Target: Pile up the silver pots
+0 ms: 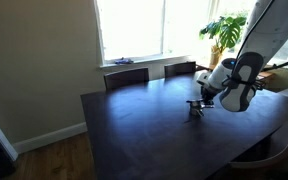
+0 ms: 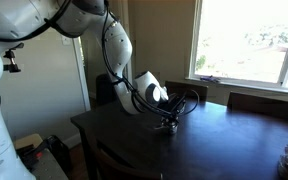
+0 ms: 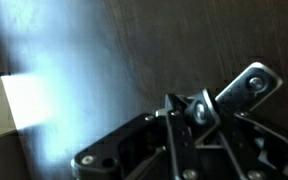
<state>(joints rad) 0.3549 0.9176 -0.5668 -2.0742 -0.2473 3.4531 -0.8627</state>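
Silver metal catches the light in the wrist view: a flat handle (image 3: 249, 82) with holes, part of a pot (image 3: 226, 98), sticks out up and to the right of the gripper (image 3: 189, 110), whose jaws are pinched almost together on it. In both exterior views we see the gripper (image 2: 170, 118) low over the dark table (image 1: 134, 130), the tiny pot (image 1: 196, 108) at its tip. We cannot tell whether it touches the table.

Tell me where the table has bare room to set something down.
Bare: the wide table stretch between its wall-side edge, the chairs and the gripper. Crowded: around the gripper, shut on a silver pot, under the arm.
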